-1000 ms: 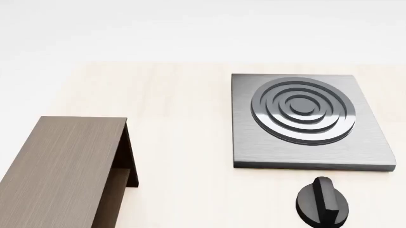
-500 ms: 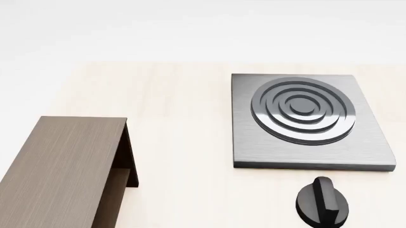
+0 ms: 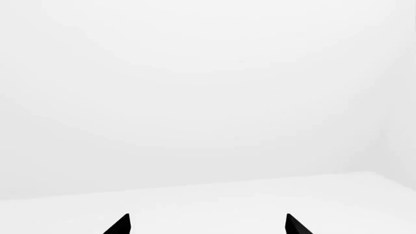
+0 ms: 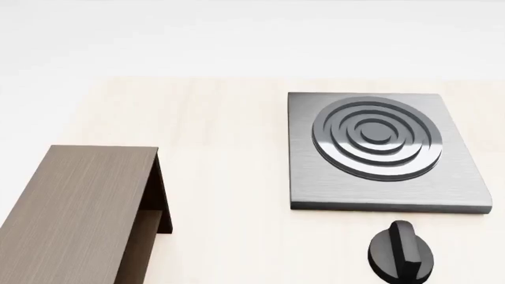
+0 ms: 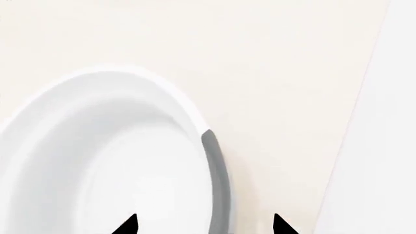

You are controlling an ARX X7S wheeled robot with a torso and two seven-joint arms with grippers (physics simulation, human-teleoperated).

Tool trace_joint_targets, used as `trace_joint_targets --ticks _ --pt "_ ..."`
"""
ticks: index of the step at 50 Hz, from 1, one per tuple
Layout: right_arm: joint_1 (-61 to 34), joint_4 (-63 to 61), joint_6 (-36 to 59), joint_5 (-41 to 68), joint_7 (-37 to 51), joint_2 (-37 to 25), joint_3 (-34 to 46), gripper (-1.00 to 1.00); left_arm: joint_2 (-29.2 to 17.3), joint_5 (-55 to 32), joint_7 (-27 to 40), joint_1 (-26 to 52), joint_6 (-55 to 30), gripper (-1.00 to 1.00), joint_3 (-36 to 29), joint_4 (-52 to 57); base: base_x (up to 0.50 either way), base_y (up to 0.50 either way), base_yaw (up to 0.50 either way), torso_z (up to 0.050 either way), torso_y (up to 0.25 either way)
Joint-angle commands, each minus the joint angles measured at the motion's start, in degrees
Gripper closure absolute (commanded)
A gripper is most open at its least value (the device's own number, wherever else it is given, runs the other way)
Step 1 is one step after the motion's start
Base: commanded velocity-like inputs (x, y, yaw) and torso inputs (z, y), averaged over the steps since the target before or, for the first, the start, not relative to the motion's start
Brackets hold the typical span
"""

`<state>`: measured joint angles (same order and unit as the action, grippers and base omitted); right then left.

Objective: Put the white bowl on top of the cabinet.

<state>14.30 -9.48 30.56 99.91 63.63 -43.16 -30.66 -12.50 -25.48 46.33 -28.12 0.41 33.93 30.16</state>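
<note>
you are at the grasping step: your right pincer (image 5: 204,225) hangs spread wide over the white bowl (image 5: 110,161), one tip inside it, the other just outside its rim, wall between them. the bowl sits on the pale table (image 5: 273,73). next, clench on that wall, then lift and carry to the cabinet (image 4: 79,201), whose top shows only in the head view. your left pincer (image 3: 206,225) is spread too, holding nothing, facing blank white.

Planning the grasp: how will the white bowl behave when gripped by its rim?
The white bowl looks rigid, so its thick rim should hold shape. Its glossy surface may be slippery. The right gripper has one fingertip inside and one outside the wall, so a rim pinch seems feasible.
</note>
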Motion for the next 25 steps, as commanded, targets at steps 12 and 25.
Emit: trace_joint_targets --ticks 12,25 --pt "0.6 2.3 0.8 -0.9 -1.1 1.2 1.7 1.00 -0.2 0.1 0.3 0.0 0.1 -1.00 -0.4 0.0 0.00 0.00 0.00 -0.001 0.000" --pt "0.8 2.3 0.1 -0.8 -0.3 1.7 1.0 1.00 -0.2 -0.1 0.3 0.0 0.3 -1.00 -0.5 -0.3 0.00 0.00 0.00 -0.002 0.000"
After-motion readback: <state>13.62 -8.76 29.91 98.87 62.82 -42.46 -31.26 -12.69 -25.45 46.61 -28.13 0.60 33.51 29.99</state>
